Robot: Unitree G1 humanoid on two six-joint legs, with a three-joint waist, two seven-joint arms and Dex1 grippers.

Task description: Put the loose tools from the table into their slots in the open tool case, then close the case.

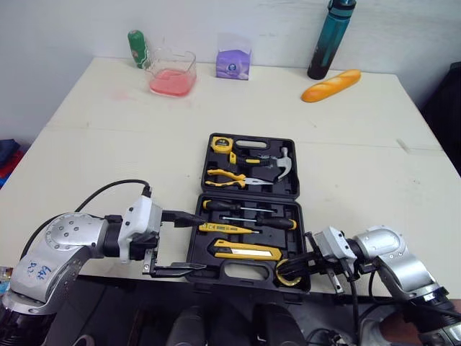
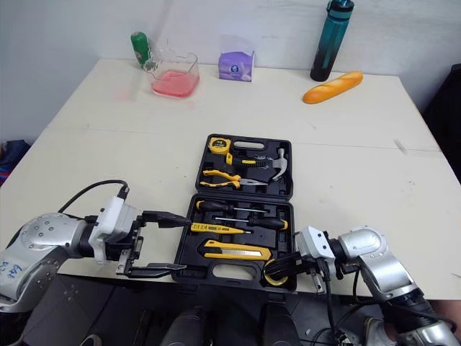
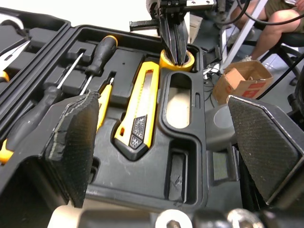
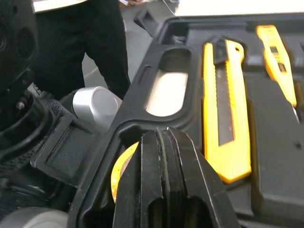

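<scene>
The black tool case lies open at the table's front edge. Its far half holds a tape measure, pliers and a hammer. Screwdrivers, a yellow tester and a yellow utility knife lie in the near half. My left gripper is open at the case's near left side, one finger over the screwdrivers and the other off the front edge. At the near right corner, my right gripper is shut and empty over a yellow tape roll that sits in its slot.
Along the table's back stand a green bottle, a clear tub with pink contents, a purple box, a teal bottle and a bread loaf. A seated person's legs and a cardboard box are off the table's front edge.
</scene>
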